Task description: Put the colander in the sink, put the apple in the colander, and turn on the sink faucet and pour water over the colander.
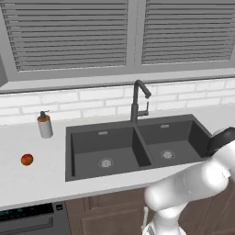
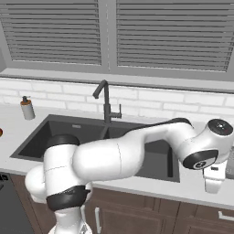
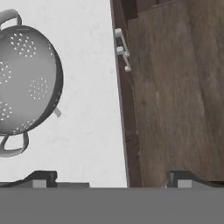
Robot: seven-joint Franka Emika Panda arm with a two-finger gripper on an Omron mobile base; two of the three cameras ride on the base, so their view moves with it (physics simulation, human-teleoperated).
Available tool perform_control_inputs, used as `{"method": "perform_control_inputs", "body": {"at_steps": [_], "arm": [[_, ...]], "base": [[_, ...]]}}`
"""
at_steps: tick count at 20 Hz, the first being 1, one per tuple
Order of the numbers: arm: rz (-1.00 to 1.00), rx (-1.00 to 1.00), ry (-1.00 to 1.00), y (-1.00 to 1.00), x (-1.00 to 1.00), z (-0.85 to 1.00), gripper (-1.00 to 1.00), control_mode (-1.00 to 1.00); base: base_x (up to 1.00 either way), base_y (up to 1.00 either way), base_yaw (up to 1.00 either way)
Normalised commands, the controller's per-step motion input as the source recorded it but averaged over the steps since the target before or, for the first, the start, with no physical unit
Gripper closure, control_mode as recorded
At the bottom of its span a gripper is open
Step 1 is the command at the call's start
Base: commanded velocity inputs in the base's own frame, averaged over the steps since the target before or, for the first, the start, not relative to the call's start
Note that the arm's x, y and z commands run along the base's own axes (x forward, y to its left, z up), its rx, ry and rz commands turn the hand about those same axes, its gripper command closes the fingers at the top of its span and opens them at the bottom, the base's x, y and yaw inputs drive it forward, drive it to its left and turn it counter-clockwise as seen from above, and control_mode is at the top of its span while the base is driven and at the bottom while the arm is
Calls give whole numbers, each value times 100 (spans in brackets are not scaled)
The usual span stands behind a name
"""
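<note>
My fingers (image 3: 43, 177) are spread wide with nothing between them. The gripper (image 3: 111, 178) looks down over the counter (image 3: 94, 109) edge, cabinet fronts and wood floor beyond. The colander (image 3: 26, 78) sits on the counter, off to one side of the fingers and apart from them, its holes and two loop handles visible. From the base I see the sink (image 1: 133, 147), both basins bare. The faucet (image 1: 137, 101) stands behind the divider. The apple (image 1: 27, 159) lies on the counter left of the sink, near the soap dispenser (image 1: 44, 125).
</note>
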Motion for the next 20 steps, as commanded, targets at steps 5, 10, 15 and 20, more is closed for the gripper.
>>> {"method": "perform_control_inputs", "body": {"at_steps": [5, 10, 15, 20], "arm": [[-5, 0, 0, -3, 13, -33, -100, -100], [-5, 0, -1, -6, 25, -18, -100, -100], [-5, 0, 0, -1, 31, -23, -100, -100], [-5, 0, 0, -6, 27, -18, -100, -100]], "base": [[0, 0, 0], [0, 0, 0], [0, 0, 0], [0, 0, 0]]}}
